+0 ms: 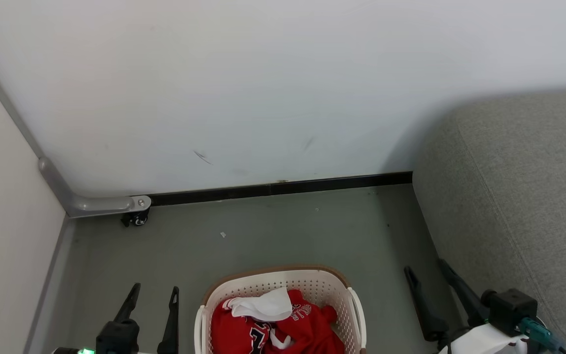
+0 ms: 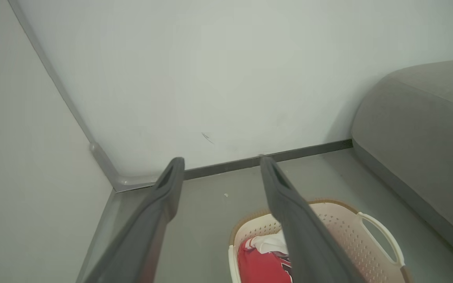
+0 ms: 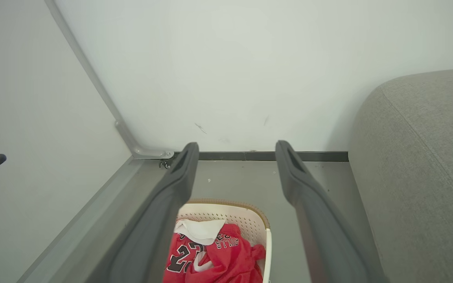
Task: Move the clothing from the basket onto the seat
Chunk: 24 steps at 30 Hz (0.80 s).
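Red clothing [image 1: 273,322] heaped inside basket [image 1: 312,285], nothing lifted yet | grey seat [image 1: 523,196] right of basket, visible part bare | left gripper [image 1: 155,290] and right gripper [image 1: 426,267] flanking basket, fingers spread wide, empty | whole job ahead

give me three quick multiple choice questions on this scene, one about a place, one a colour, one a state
1. Where is the basket?
A on the floor beside the sofa
B on top of the sofa
C on a table

2. What is the main colour of the clothing in it?
A blue
B green
C red

3. How are the left gripper and right gripper?
A both shut on clothing
B both open and empty
C left open, right shut on the basket

Key:
1 A: it stands on the floor, with the sofa to its right.
2 C: red fabric fills it, with some white.
3 B: both sets of jaws stand apart with nothing between them.
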### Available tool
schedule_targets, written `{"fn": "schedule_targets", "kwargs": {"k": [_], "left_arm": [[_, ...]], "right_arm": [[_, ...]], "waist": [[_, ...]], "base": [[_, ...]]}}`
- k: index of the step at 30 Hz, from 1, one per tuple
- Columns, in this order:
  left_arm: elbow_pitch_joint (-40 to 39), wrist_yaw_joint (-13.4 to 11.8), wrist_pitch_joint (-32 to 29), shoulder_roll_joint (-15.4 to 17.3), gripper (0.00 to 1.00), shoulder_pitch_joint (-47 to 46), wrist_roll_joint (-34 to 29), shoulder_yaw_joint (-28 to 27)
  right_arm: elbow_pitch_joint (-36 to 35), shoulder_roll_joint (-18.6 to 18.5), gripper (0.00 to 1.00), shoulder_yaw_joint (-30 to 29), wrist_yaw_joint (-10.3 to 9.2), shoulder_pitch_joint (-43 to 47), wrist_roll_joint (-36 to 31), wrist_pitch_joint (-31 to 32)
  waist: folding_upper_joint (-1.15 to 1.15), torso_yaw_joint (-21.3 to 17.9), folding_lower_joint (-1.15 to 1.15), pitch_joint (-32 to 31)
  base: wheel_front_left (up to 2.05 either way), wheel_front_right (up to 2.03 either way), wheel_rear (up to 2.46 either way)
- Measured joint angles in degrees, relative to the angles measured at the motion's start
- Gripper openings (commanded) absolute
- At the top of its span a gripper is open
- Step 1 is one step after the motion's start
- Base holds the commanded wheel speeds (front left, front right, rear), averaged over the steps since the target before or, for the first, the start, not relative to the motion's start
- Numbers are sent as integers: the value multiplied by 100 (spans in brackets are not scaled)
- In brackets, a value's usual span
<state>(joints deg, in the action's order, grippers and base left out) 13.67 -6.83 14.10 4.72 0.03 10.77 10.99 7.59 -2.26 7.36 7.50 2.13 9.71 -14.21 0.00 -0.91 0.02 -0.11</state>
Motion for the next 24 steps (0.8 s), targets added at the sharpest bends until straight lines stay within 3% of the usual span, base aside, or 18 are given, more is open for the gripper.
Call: {"fn": "schedule_targets", "kwargs": {"k": [17,24], "left_arm": [[620,366,-290,-18,100,-720,-255,548],[947,404,-347,-89,100,-1073,-296,686]], "right_arm": [[-398,1,100,-266,0,-86,-171,-8],[-568,0,100,-347,0,-311,-172,-9]], "waist": [[0,-148,-1,604],[0,-239,0,964]], "base": [[0,0,0],[0,0,0]]}}
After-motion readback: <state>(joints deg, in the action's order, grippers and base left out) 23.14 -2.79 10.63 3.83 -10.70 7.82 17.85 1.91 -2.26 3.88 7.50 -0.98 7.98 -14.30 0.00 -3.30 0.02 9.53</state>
